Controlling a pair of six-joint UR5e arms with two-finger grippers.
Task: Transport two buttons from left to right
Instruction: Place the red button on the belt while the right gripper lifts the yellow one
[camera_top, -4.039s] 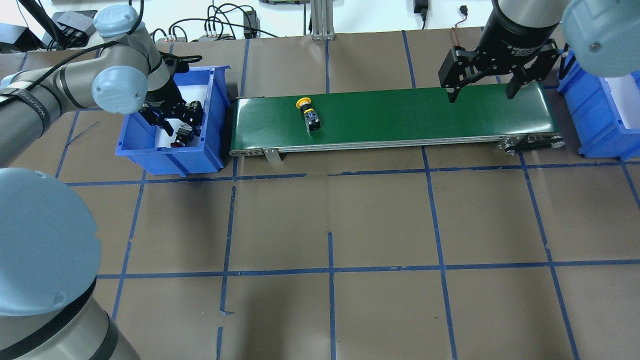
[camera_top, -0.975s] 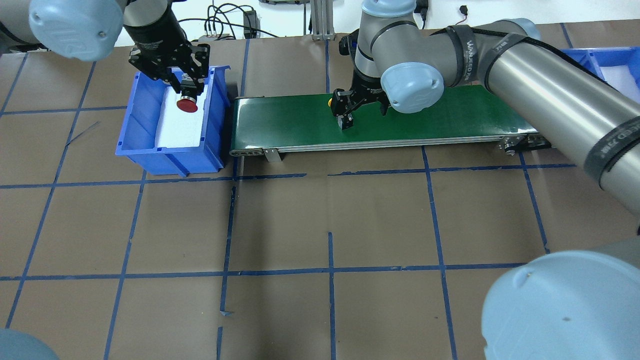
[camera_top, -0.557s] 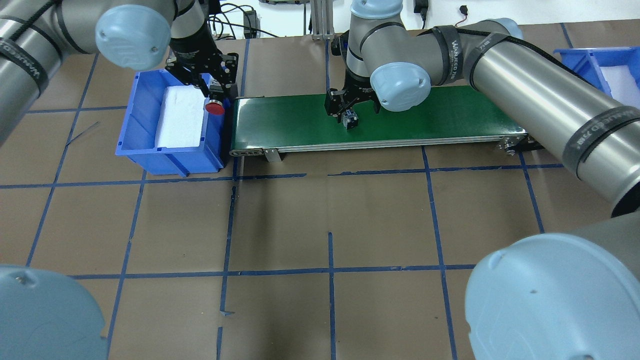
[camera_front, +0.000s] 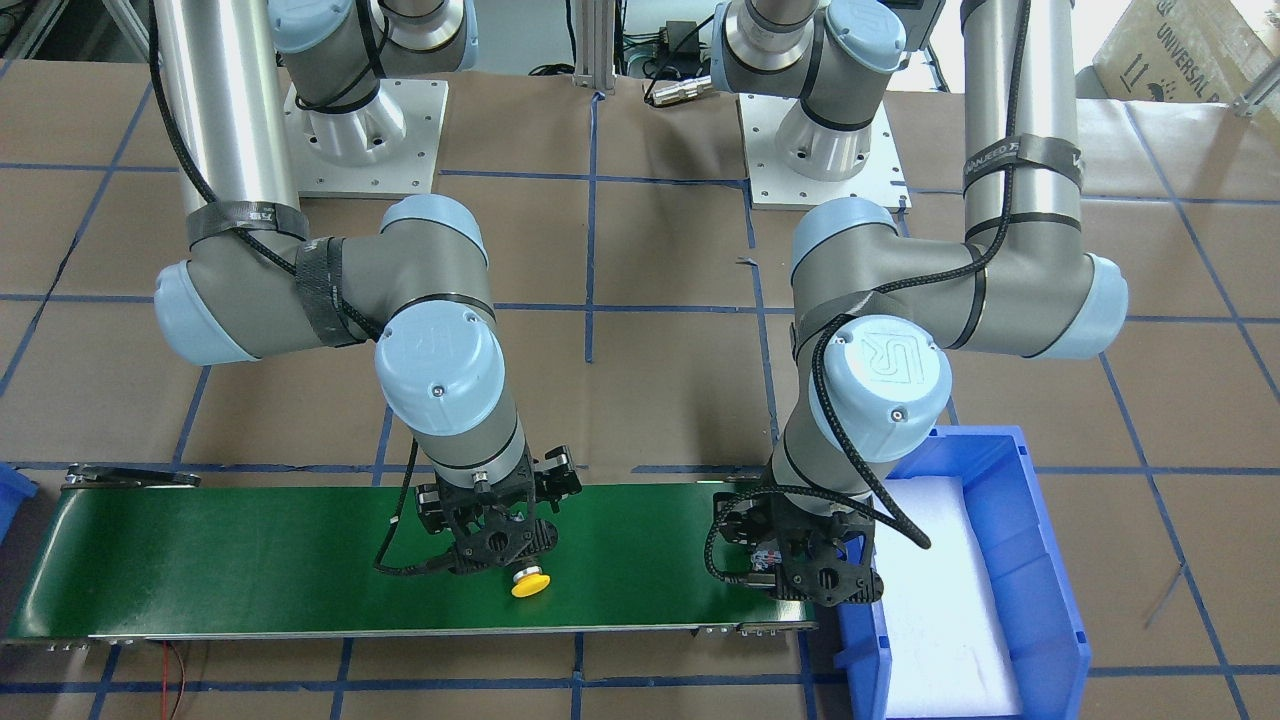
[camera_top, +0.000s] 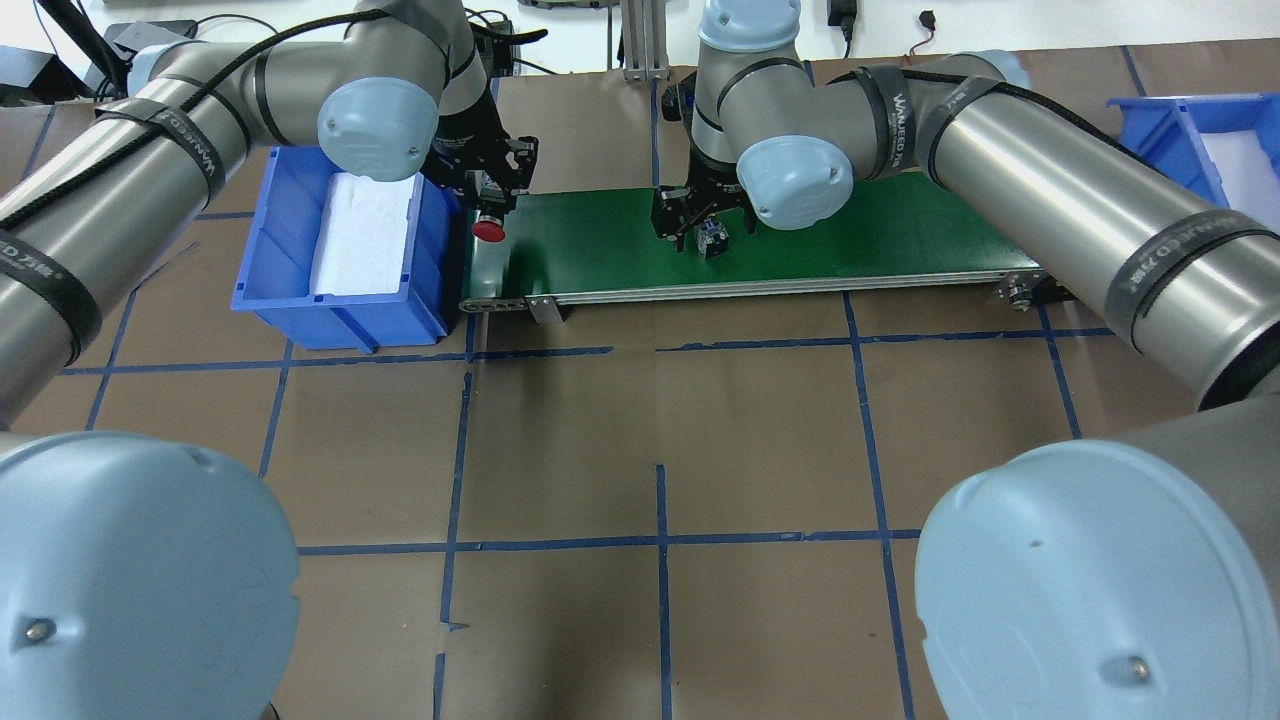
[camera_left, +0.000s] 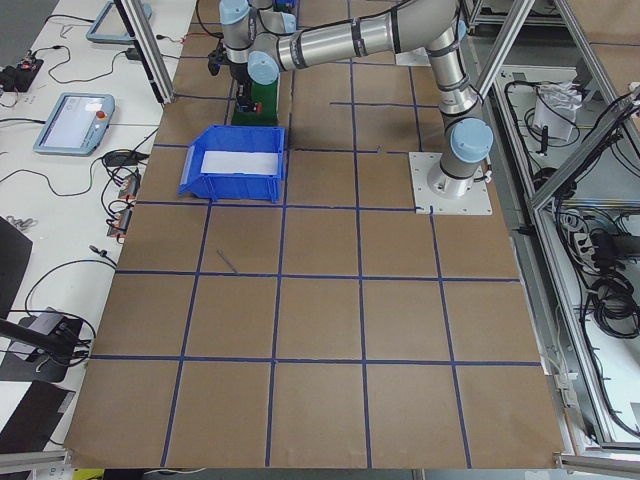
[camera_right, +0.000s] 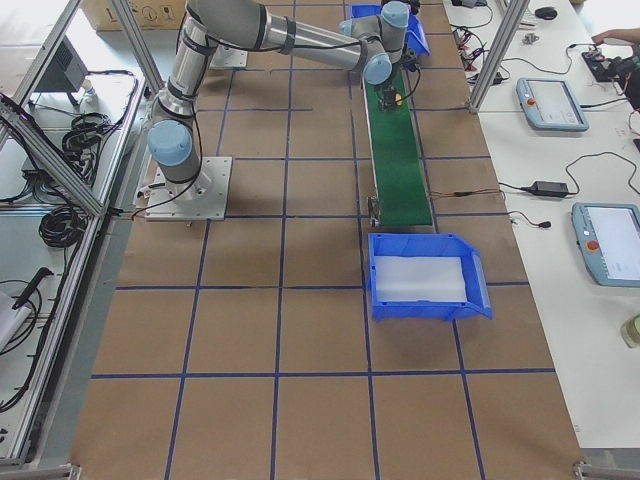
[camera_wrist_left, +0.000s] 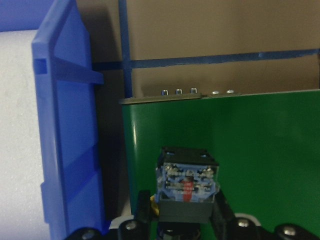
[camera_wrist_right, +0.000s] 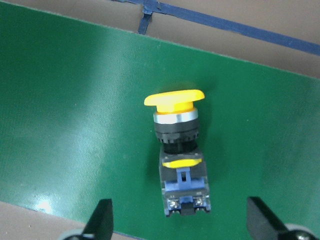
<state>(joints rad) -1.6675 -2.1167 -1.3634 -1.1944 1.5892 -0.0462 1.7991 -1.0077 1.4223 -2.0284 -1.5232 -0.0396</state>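
The red button (camera_top: 488, 230) is held level, cap toward me, in my left gripper (camera_top: 490, 205), which is shut on its block body (camera_wrist_left: 186, 186) just above the left end of the green conveyor belt (camera_top: 880, 230). In the front view the left gripper (camera_front: 800, 575) is at the belt's end beside the blue bin. The yellow button (camera_wrist_right: 179, 150) lies on its side on the belt, also in the overhead view (camera_top: 712, 241), its cap showing in the front view (camera_front: 530, 583). My right gripper (camera_wrist_right: 178, 212) is open and straddles it without touching; it also shows overhead (camera_top: 698, 222).
The blue source bin (camera_top: 340, 300) with a white foam liner stands against the belt's left end. A second blue bin (camera_top: 1160, 115) stands beyond the belt's right end. Both arms reach over the brown table with blue tape lines.
My left gripper has carried the red button right, from over the bin's wall to above the belt's left end. The yellow button has shifted slightly right, and the open right gripper has moved left to it.
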